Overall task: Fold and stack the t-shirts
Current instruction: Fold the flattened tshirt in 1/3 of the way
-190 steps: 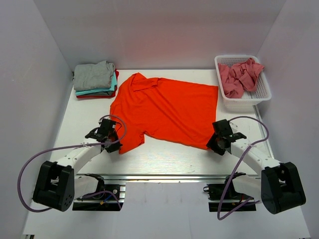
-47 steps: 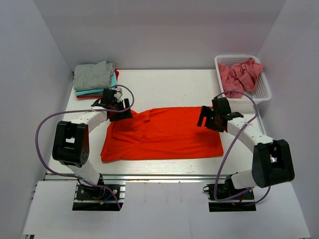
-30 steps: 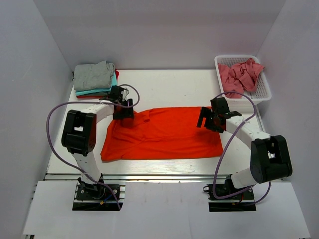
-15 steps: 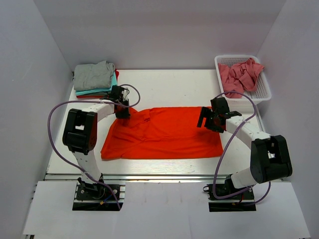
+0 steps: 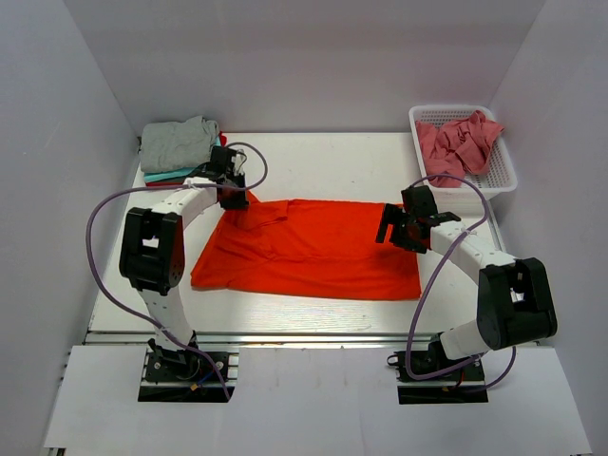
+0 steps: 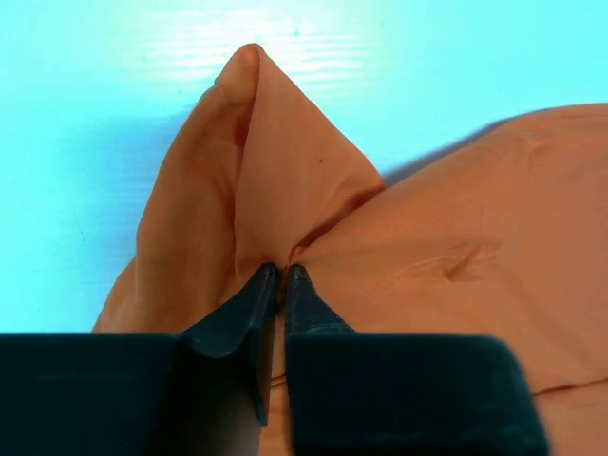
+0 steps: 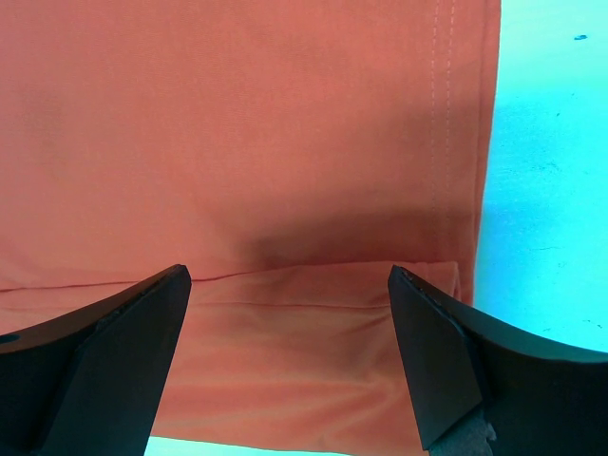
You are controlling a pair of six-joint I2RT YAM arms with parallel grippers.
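Note:
The bright orange-red t-shirt point(image 5: 313, 249) lies folded in half across the middle of the table. My left gripper point(image 5: 232, 198) is at its back left corner. In the left wrist view that gripper point(image 6: 282, 273) is shut on a raised peak of the orange cloth point(image 6: 285, 190). My right gripper point(image 5: 392, 229) hovers over the shirt's right end with its fingers wide apart. In the right wrist view it point(image 7: 290, 278) is open over the folded hem point(image 7: 304, 351), holding nothing. A folded stack of t-shirts point(image 5: 179, 150), grey over teal and red, sits at the back left.
A white mesh basket point(image 5: 467, 198) stands at the back right with a crumpled dusty pink t-shirt point(image 5: 458, 142) inside. Grey walls close in the table on three sides. Bare white table point(image 5: 323, 161) shows behind the orange shirt.
The orange shirt went from spread flat to folded in half. In the last second my left gripper closed on its back left corner and drew it toward the back left. The right gripper stayed open.

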